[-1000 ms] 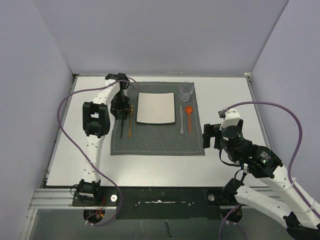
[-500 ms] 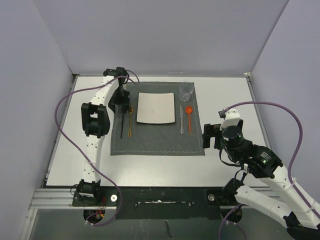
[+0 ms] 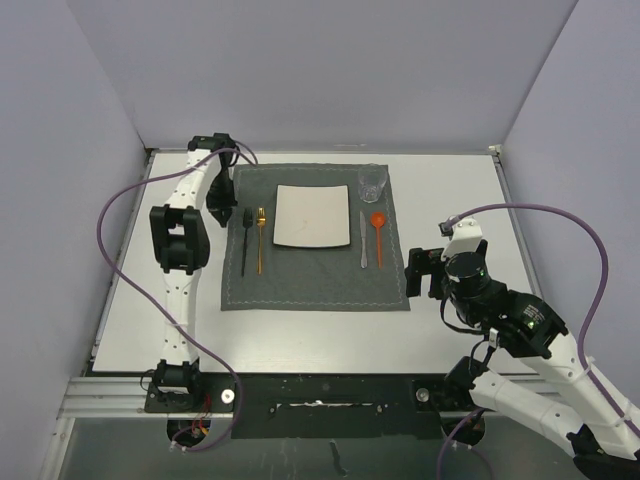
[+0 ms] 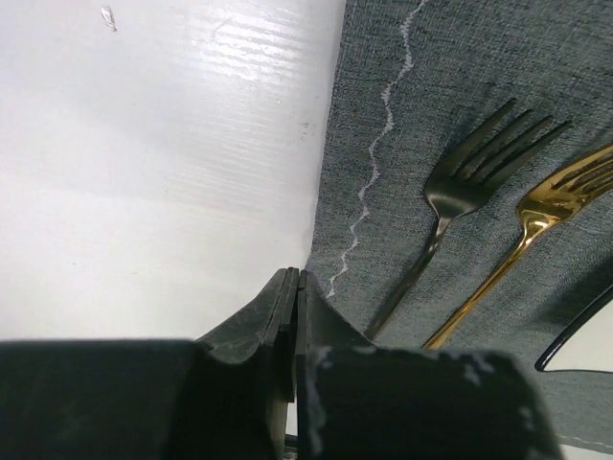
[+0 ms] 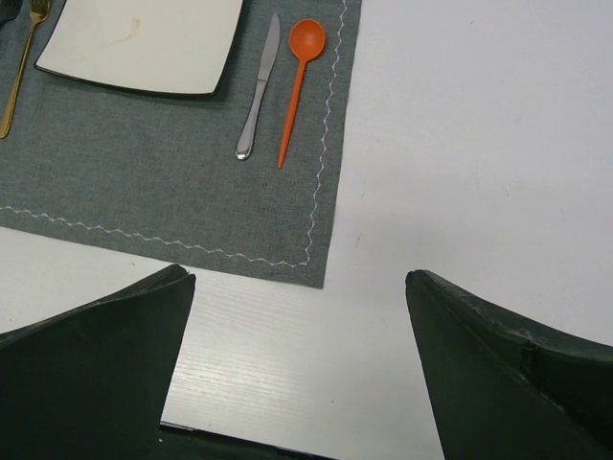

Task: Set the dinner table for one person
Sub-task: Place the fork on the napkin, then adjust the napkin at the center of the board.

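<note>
The dinner table is the big white top that fills the floor between the pale walls, right in front of both arms. In its middle lies a dark grey placemat. On the mat sits a white square plate. Left of the plate lie a black fork and a gold fork, side by side. Right of the plate lie a silver knife and an orange spoon. A clear glass stands at the far right corner of the mat.

The setting looks just about done. Each piece has its spot, and nothing waits off the mat.

The plate has no food on it. The glass looks empty, as far as can be told.

The left gripper is squeezed tight with nothing in it. It hangs over the mat's left edge, near the black fork. The right gripper is spread wide and holds nothing. It is over bare table by the mat's near right corner.
</note>
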Controlling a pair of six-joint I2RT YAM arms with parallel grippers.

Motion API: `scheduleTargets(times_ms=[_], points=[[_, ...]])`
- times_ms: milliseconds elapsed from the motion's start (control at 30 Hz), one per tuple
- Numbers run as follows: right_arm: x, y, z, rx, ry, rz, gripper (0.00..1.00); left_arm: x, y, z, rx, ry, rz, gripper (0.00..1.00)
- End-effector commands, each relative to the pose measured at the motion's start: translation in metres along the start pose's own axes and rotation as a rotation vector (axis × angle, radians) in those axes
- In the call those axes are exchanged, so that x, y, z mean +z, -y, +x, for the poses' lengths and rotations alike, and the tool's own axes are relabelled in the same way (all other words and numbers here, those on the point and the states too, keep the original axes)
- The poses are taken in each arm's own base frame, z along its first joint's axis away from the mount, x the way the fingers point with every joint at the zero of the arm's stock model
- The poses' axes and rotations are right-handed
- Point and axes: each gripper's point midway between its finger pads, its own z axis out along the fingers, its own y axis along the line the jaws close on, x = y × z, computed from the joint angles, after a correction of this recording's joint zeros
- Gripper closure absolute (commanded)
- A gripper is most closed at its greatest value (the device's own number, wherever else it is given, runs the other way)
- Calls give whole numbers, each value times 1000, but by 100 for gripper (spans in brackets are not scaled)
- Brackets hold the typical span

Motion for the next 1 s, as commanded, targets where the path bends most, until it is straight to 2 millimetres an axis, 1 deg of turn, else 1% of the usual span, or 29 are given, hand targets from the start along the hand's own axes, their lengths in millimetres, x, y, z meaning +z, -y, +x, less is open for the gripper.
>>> scheduleTargets(times_ms=[0,200,600,767,967], points=[[-8,0,-21,23,62,-7,2,3,7,-1,-19,8,19,100],[-5,-1,-19,17,51,-2,2,16,12,3,-16,-22,25,100],[-4,-1,-18,19,50,-3,2,49,11,18,-14,-99,2,100],[-3,-1,-18,17,47,0,2,57,12,20,-16,-111,-3,100],[-1,-3,-17,14,42,1,2,62,7,19,-29,-117,-20,100]])
